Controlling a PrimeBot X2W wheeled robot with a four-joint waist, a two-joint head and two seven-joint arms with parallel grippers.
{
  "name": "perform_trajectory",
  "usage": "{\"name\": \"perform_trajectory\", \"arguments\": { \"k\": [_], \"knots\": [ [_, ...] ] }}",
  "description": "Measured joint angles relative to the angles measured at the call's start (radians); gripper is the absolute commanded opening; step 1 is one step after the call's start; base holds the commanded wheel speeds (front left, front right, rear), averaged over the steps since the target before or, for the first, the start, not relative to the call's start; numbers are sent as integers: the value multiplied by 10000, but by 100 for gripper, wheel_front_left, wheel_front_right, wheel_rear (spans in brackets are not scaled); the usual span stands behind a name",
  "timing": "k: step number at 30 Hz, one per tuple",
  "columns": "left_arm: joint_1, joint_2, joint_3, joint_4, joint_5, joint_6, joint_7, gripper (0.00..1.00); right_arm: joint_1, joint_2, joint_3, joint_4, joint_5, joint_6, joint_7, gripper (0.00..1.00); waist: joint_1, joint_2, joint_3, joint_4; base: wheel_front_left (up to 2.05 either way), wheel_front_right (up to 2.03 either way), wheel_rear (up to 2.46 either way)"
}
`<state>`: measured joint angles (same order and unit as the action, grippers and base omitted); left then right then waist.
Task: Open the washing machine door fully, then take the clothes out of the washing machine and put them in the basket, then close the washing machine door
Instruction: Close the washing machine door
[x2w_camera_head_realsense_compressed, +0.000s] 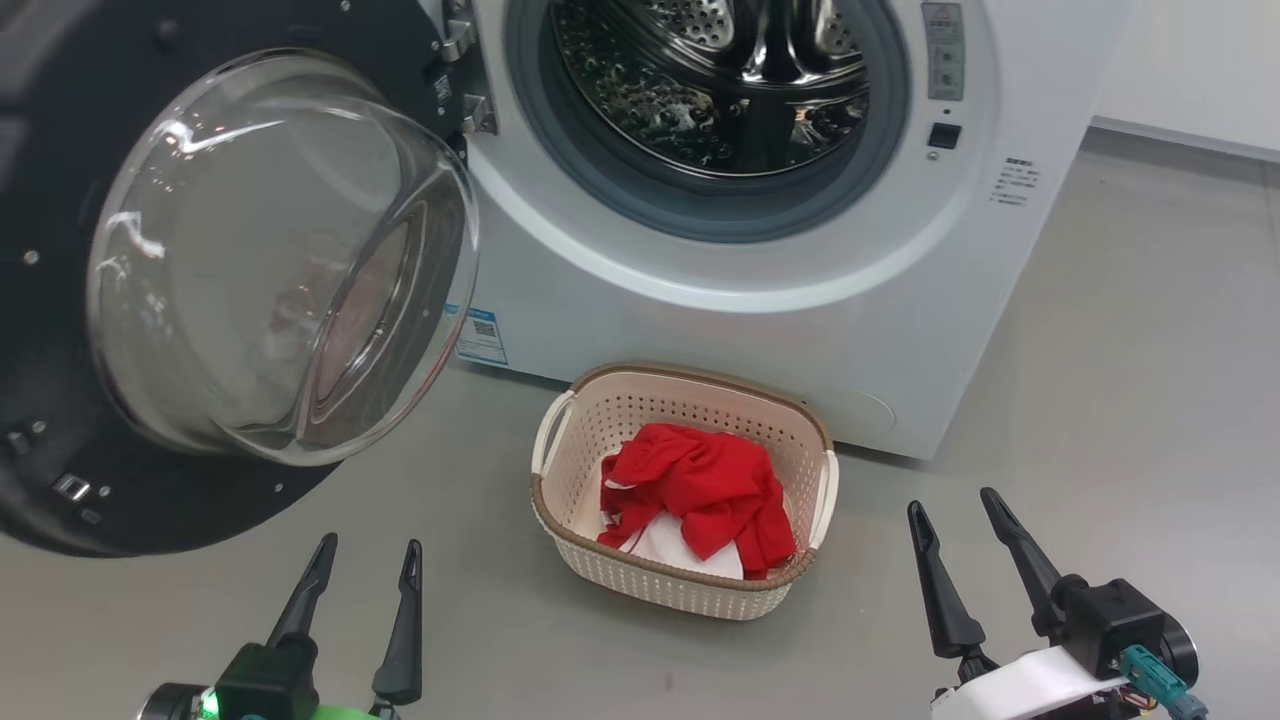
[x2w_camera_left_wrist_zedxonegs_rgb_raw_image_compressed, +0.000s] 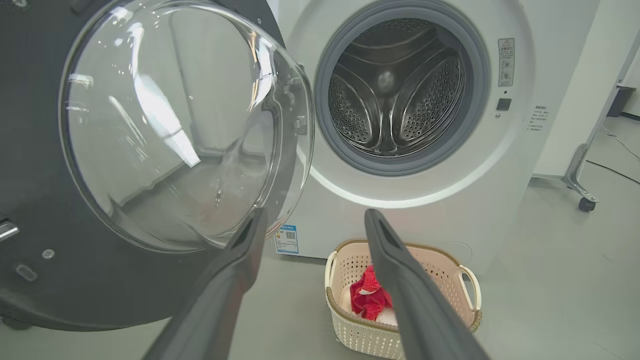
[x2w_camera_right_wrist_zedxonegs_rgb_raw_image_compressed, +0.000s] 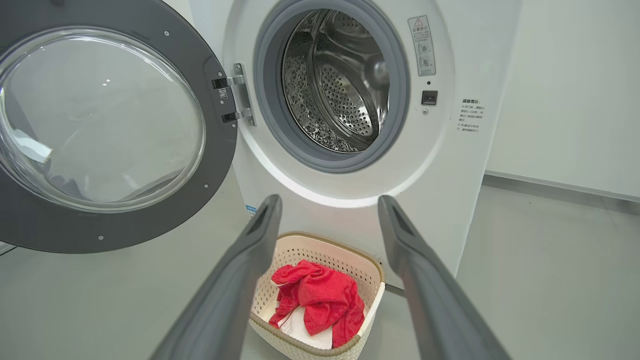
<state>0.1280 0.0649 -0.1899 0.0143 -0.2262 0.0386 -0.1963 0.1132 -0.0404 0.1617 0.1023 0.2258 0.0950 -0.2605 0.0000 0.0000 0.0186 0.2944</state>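
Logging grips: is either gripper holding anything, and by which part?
Nothing held: left gripper and right gripper stand open, empty; clothes lie in the basket.

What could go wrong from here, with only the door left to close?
1. The washing machine door hangs wide open near the open left hand; a push on its bulging glass might slip off.
2. The basket holding the clothes stands close before the washing machine; the swinging door might knock it.
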Motion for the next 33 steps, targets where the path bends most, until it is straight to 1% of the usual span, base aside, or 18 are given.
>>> {"name": "perform_trajectory", "arguments": {
  "k": [10,19,23,33],
  "knots": [
    [-48,-2,2,48,-33,0,-86,100,-15,0,63,-2,-71,6,0,100,0,0,136,1280,0,0,0],
    [-58,-6,84,98,-82,0,-119,100,-25,2,182,33,-92,84,0,100,0,0,189,2132,0,0,0],
    [-56,0,257,100,-104,50,-174,100,-45,2,355,98,-184,94,0,100,-1,0,194,2315,0,0,0],
    [-54,-10,263,111,-274,59,-219,100,-69,0,387,217,-186,98,0,100,0,0,271,2346,0,0,0]
  ]
}}
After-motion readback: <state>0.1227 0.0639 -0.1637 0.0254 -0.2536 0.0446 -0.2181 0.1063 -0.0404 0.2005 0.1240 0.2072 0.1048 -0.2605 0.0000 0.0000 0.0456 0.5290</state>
